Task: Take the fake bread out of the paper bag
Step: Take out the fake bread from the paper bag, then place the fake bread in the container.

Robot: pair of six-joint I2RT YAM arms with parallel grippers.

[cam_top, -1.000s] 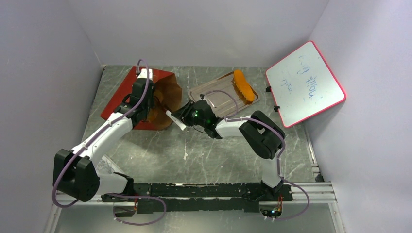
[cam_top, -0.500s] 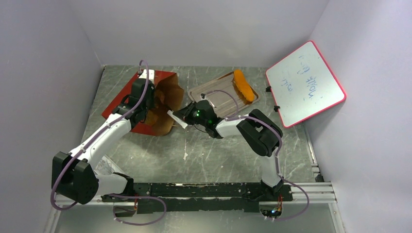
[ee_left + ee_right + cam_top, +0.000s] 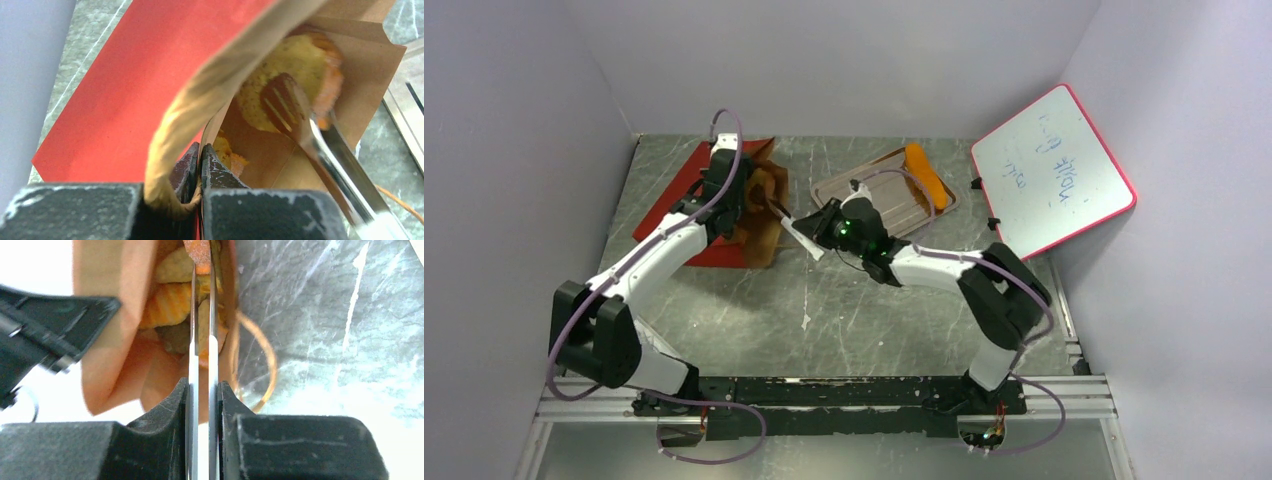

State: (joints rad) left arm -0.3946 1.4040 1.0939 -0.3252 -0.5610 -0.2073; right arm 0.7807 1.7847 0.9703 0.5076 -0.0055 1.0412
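Top external view: the paper bag point(image 3: 762, 240) lies on its side on the tabletop point(image 3: 824, 320), red outside, brown mouth gaping toward my right arm. My left pincer point(image 3: 746, 195) sits at the upper lip of that mouth. My right pincer point(image 3: 826, 226) comes in from the open side, carrying metal tongs point(image 3: 802, 238) whose far end disappears into the bag.

Left wrist view: my left pincer point(image 3: 200, 160) is fully closed, its fingers pressed together on the bag's rim and lifting it. Inside the bag point(image 3: 125, 85), the forked tip of the tongs point(image 3: 305, 135) lies against a brown-speckled slice point(image 3: 280, 65) of the fake bread. A smaller golden piece point(image 3: 227, 150) rests deeper in.

Right wrist view: my right pincer point(image 3: 200, 390) is clamped on the tongs point(image 3: 201, 355), squeezing the two blades almost together. A ridged roll point(image 3: 167, 305) shows in the bag beside the blades, and something orange sits at their tips. Whether it is truly pinched, I cannot tell.

One long loaf point(image 3: 927, 178) is outside the bag, on a grey tray point(image 3: 894, 195) well to the bag's right.
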